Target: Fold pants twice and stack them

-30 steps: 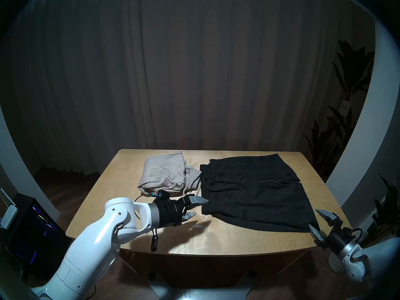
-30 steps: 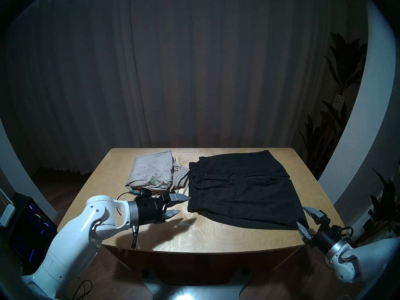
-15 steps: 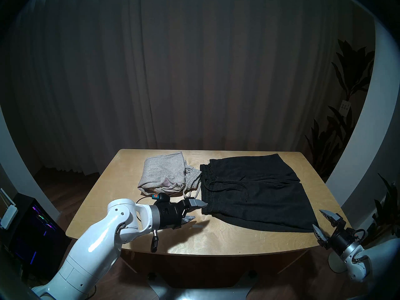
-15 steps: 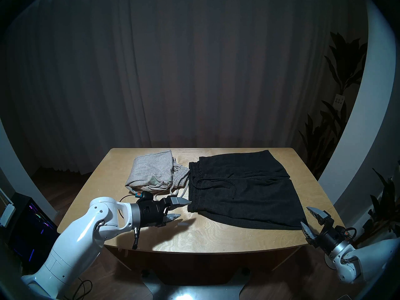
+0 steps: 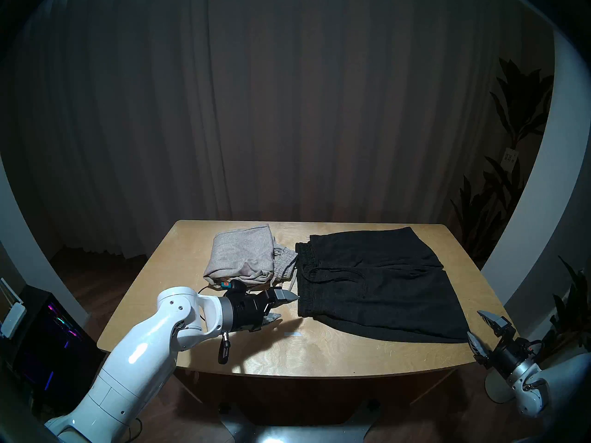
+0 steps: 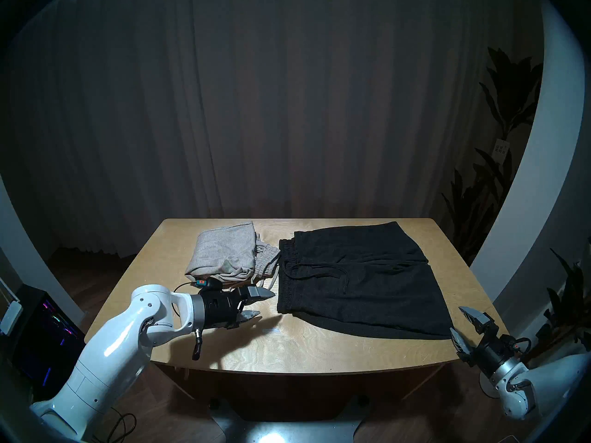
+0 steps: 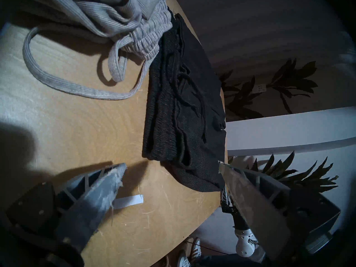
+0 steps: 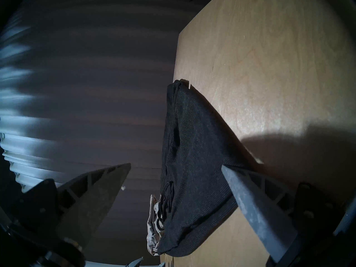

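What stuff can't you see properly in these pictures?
- Grey pants: how many times they're folded; the layers hide each other in the head views.
- Tag on the plant: its writing is too small, head view.
- Black pants: the near right corner is hidden behind the right gripper.
- Small white strip on the table: partly behind the left gripper's finger, left wrist view.

I see two pants: one grey pants [image 5: 243, 257] and one black pants [image 5: 377, 282]. They lie on one table [image 5: 319, 349]. There is one small white tape strip [image 5: 292, 333].
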Action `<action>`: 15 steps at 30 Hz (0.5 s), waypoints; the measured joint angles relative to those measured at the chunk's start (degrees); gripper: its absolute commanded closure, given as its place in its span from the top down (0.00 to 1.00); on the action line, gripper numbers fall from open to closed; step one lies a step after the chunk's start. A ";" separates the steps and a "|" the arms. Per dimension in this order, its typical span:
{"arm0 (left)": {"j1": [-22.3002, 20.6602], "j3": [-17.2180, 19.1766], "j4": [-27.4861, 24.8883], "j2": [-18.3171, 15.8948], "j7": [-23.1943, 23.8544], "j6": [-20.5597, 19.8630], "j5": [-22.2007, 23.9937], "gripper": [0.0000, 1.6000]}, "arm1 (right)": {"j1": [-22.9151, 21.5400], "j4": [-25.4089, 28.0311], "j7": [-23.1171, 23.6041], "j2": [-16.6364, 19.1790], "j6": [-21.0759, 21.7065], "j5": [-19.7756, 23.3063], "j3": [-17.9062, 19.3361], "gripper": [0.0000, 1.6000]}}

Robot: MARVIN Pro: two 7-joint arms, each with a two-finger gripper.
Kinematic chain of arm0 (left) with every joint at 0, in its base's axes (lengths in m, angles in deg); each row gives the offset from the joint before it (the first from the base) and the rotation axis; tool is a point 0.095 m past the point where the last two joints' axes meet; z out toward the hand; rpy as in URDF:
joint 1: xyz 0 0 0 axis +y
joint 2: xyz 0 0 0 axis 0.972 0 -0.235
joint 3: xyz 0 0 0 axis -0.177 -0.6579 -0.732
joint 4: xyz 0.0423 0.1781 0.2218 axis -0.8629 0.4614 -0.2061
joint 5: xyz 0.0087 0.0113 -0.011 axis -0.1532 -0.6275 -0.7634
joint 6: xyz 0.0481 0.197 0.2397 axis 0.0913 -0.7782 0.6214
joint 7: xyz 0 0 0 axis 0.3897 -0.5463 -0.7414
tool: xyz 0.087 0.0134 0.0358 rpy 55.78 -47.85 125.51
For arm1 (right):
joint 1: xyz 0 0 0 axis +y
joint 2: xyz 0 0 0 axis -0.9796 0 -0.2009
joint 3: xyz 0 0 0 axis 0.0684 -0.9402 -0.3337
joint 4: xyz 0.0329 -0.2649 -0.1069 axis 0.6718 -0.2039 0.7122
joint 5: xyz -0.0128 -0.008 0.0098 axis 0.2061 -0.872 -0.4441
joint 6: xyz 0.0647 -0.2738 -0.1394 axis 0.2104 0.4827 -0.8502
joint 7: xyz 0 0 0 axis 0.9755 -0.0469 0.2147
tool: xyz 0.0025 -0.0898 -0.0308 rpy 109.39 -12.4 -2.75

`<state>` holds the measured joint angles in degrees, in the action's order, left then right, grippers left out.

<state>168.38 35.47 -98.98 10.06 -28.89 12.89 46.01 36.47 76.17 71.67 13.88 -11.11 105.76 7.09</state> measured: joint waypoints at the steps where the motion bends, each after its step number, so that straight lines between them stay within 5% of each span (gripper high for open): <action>1: -0.11 0.00 0.07 0.03 0.00 -0.06 -0.11 1.00 | 0.06 -0.09 0.12 0.00 -0.02 0.03 0.01 1.00; 15: -1.61 -0.05 2.20 1.09 0.17 -0.91 -1.07 1.00 | 0.61 -2.21 2.68 -0.03 -0.35 0.48 1.20 1.00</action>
<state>166.78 35.42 -96.79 11.16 -28.72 11.99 44.94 37.08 73.96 74.34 13.85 -11.45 106.24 8.29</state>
